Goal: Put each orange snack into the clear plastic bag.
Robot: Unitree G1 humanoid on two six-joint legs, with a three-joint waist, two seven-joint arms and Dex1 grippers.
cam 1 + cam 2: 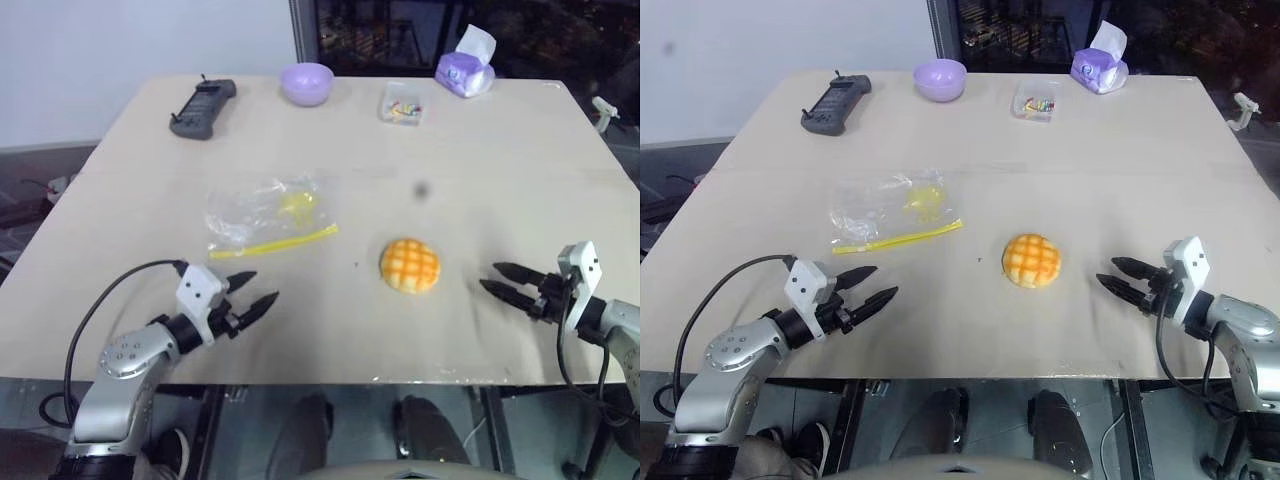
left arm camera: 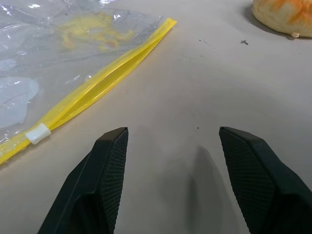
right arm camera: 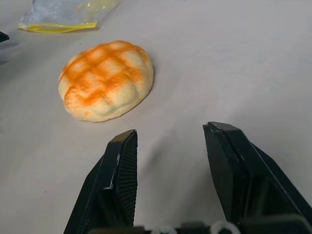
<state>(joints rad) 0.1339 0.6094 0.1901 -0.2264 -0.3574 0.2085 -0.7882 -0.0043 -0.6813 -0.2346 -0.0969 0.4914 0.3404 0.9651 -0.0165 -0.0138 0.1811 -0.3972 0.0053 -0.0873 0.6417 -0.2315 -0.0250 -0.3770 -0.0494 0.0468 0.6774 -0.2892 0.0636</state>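
An orange snack (image 1: pixel 410 264), a domed bun with a darker grid on top, lies on the table near its front edge, also seen as the bun (image 3: pixel 105 80) in the right wrist view. The clear plastic bag (image 1: pixel 265 213) lies flat to its left, its yellow seal strip (image 2: pixel 97 87) facing the front. My left gripper (image 1: pixel 255 290) stands open just in front of the bag, nothing between its fingers. To the right of the bun, a short gap away, my right gripper (image 1: pixel 497 279) is open and empty, pointing at it.
Along the far edge stand a black controller (image 1: pixel 203 108), a lilac bowl (image 1: pixel 306 83), a small clear box (image 1: pixel 402 103) with coloured bits and a purple tissue pack (image 1: pixel 465 70). The near table edge (image 1: pixel 300 382) runs just in front of both grippers.
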